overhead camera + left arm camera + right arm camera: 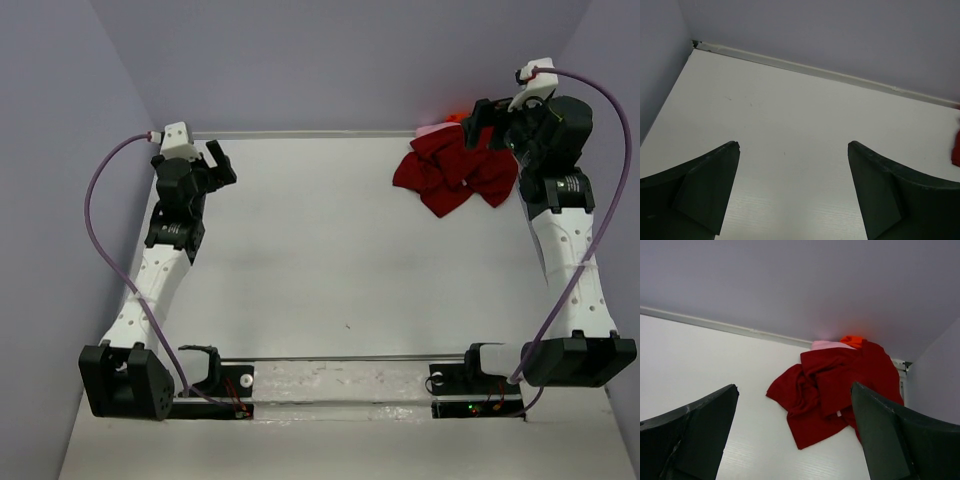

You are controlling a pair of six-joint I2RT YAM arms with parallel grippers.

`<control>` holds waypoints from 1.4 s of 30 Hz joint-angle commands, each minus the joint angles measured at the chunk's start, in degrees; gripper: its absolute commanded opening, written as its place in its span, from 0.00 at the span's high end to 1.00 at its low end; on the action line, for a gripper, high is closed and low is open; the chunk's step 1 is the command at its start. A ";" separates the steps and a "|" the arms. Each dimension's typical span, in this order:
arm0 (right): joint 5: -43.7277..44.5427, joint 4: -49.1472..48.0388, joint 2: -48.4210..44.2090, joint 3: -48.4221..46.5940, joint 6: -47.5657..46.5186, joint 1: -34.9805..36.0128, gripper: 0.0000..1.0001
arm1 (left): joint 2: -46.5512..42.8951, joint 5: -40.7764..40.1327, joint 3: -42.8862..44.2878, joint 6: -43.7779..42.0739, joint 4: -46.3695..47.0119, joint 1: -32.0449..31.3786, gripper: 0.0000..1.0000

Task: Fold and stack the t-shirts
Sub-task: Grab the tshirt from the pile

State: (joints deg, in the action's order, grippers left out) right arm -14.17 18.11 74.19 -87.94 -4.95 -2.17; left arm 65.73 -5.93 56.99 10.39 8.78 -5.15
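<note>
I saw left gripper wide open, empty, poised over far-left table | left wrist caught only a red sliver; right wrist showed dark red t-shirt crumpled in far-right corner, pink t-shirt and orange t-shirt peeking behind | right gripper wide open, empty, near them.

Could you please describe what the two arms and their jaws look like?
The left arm and right arm both have white shells dotted with holes, black joints and black bases. Each carries a white wrist mount fed by a looping purple cable. The jaws are dark, matte wedges.
</note>
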 commanded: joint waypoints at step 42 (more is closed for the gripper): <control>13.82 -5.80 -6.87 8.13 19.11 -0.02 0.00 | -0.87 -0.39 -1.36 -0.90 2.21 -0.04 0.01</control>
State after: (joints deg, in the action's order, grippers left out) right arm -0.43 14.13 68.93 -78.28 13.37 -2.17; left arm 66.85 -6.28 53.32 9.47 10.00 -5.15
